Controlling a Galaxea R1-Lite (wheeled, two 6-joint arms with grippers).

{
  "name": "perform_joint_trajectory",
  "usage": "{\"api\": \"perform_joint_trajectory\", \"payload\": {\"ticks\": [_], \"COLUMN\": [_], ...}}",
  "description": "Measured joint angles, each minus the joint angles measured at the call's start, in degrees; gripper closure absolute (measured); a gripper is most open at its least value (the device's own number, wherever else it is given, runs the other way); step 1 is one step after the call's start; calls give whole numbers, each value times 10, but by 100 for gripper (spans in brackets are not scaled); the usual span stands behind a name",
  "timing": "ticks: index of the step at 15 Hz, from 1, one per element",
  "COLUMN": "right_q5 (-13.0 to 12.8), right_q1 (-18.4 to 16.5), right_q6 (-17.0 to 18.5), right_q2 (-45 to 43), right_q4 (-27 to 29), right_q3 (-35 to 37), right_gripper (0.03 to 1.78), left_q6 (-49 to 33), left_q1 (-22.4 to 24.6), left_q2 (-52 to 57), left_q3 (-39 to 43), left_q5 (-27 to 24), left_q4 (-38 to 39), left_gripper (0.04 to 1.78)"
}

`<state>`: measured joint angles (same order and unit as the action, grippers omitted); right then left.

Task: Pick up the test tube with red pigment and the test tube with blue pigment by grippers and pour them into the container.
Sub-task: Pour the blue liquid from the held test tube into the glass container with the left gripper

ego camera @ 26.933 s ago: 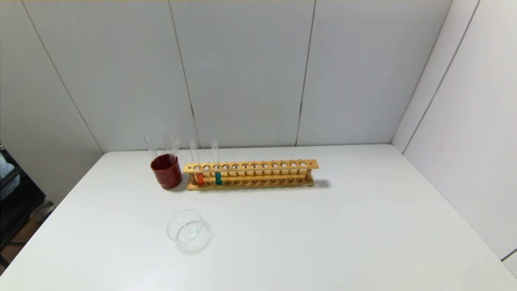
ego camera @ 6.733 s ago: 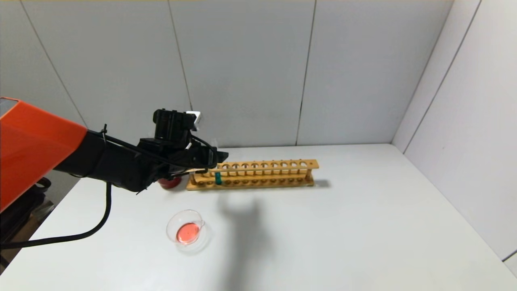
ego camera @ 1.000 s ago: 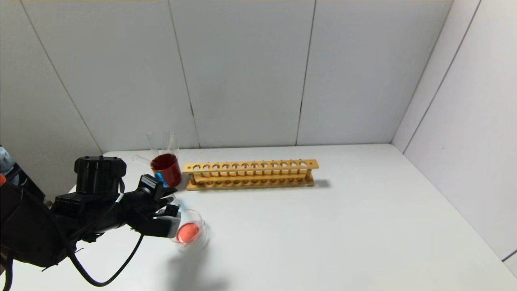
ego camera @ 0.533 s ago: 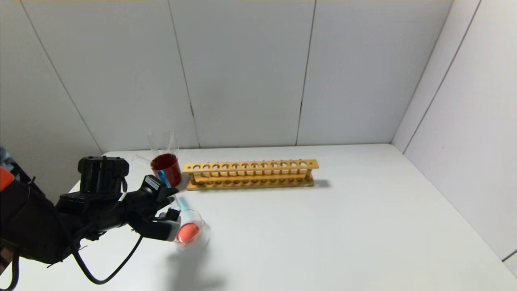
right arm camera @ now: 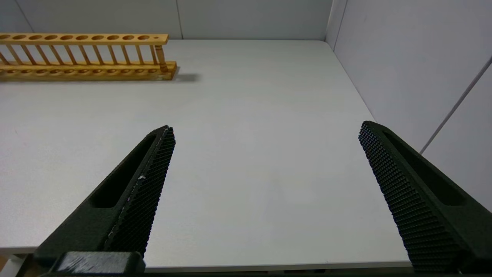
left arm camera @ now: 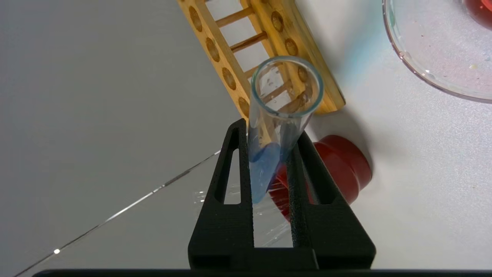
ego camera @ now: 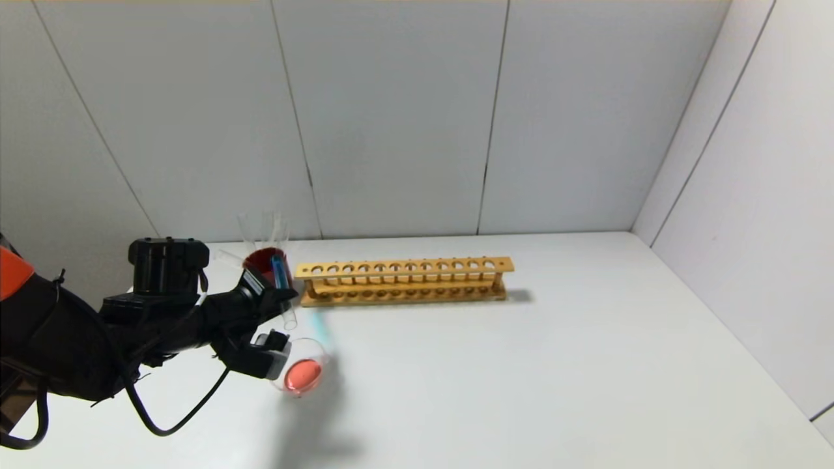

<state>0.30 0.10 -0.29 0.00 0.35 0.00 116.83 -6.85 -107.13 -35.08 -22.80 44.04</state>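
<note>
My left gripper (ego camera: pixel 281 301) is shut on the test tube with blue pigment (ego camera: pixel 282 277) and holds it above the table, just behind the container (ego camera: pixel 301 374). The tube is steeply tilted, open mouth down, blue liquid at the upper closed end. In the left wrist view the tube (left arm camera: pixel 269 154) sits between the black fingers (left arm camera: pixel 230 169), with the container's rim (left arm camera: pixel 399 57) off to one side. The container is a clear glass dish holding pink-red liquid. No tube with red liquid shows. My right gripper (right arm camera: pixel 265 130) is open and empty over the table's near right part.
A dark red cup (ego camera: pixel 266 262) with clear empty tubes stands just behind my left gripper. The wooden rack (ego camera: pixel 404 280) stands to its right with all holes empty. A faint blue tint lies on the table (ego camera: pixel 319 322) by the tube's mouth.
My left gripper has risen and turned. The blue tube swung from slanting over the dish to nearly upright, mouth down, behind the dish. The dish's liquid still looks pink-red.
</note>
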Motion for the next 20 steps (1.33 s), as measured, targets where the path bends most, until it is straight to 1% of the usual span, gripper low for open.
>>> {"api": "perform_joint_trajectory", "payload": {"ticks": [2, 6, 12, 16, 20], "right_q5": [0, 0, 0, 0, 0], "right_q1": [0, 0, 0, 0, 0], "right_q6": [0, 0, 0, 0, 0], "right_q2": [0, 0, 0, 0, 0], "right_q4": [0, 0, 0, 0, 0], "right_q3": [0, 0, 0, 0, 0], "right_gripper": [6, 6, 6, 6, 6], "left_q6": [18, 57, 88, 95, 97], "left_q1": [2, 2, 2, 13, 26], "left_q2": [2, 9, 13, 9, -12], "left_q3": [1, 4, 12, 9, -10], "left_q5": [-5, -35, -39, -38, -38], "left_q4": [-2, -4, -4, -3, 0], "left_gripper": [151, 151, 151, 151, 151]}}
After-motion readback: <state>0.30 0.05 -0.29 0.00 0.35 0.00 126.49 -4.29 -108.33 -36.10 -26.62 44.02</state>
